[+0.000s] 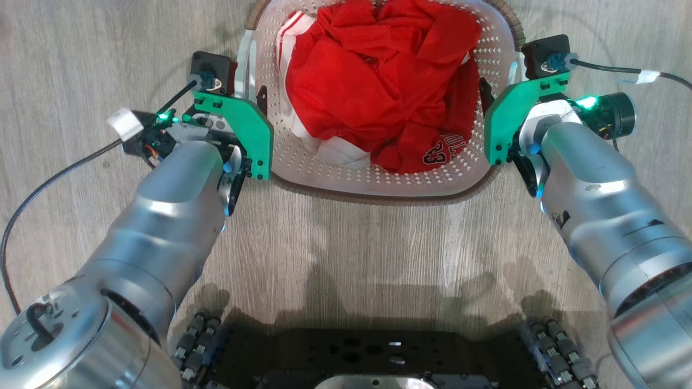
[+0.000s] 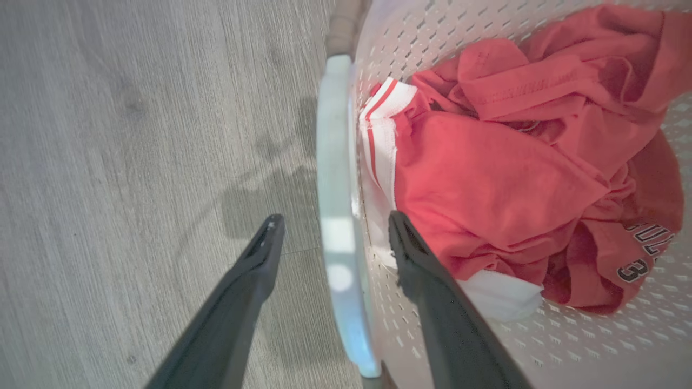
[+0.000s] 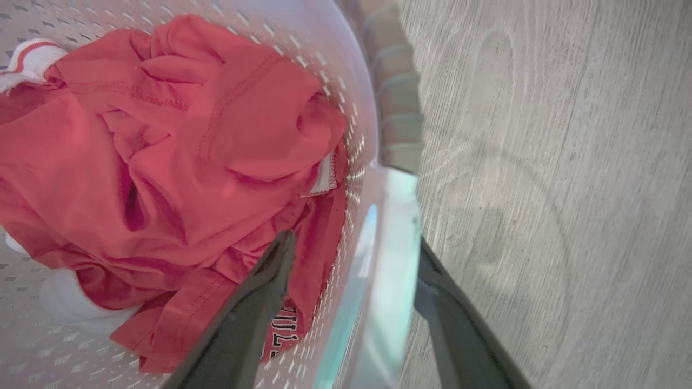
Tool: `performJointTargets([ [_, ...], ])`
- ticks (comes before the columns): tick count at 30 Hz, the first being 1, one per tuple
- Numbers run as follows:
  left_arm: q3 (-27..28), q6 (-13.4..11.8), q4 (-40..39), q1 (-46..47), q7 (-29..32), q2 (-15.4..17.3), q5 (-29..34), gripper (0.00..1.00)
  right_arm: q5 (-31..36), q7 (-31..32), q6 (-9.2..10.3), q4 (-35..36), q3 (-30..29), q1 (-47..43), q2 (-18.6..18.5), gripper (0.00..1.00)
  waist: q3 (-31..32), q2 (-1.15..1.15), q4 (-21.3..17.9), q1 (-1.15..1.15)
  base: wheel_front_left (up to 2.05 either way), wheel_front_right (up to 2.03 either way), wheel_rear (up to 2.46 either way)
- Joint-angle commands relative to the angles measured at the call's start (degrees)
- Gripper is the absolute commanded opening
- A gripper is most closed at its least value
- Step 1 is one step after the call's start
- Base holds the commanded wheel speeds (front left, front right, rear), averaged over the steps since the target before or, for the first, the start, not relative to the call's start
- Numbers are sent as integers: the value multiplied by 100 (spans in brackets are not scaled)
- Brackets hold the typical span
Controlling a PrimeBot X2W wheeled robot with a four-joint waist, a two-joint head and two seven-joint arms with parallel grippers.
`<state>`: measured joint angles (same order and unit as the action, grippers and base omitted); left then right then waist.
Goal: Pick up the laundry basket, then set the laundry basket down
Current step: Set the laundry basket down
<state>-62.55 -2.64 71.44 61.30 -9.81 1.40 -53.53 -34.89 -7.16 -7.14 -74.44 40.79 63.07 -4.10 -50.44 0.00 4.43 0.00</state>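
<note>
Wood floor (image 1: pixel 346 243) bears the basket (image 1: pixel 378 178), likely light, stiff. Left gripper (image 2: pixel 335 219) and right gripper (image 3: pixel 354 240), spread, straddle its handles (image 2: pixel 335 162): grip there.

Indoor room, probably domestic. Evidence: a pale grey floor (image 1: pixel 346 243) of wood-grain planks, and a perforated white laundry basket (image 1: pixel 389 181) holding crumpled red and white garments (image 1: pixel 378 86), one with printed numerals.

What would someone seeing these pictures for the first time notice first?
A heap of red jersey clothing fills the white laundry basket at the top centre of the head view, on the grey wood-look floor. The left gripper and right gripper flank it, each open astride one of its white handles.
</note>
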Motion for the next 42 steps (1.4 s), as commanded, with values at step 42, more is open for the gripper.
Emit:
performJointTargets([
  [42, 3425, -563, -3494, -3372, -519, 838, 2587, 100, 2187, -783, -35, 3074, -2571, -2828, 120, 100, 3518, 0, -66, 0, 0, 0, 0],
])
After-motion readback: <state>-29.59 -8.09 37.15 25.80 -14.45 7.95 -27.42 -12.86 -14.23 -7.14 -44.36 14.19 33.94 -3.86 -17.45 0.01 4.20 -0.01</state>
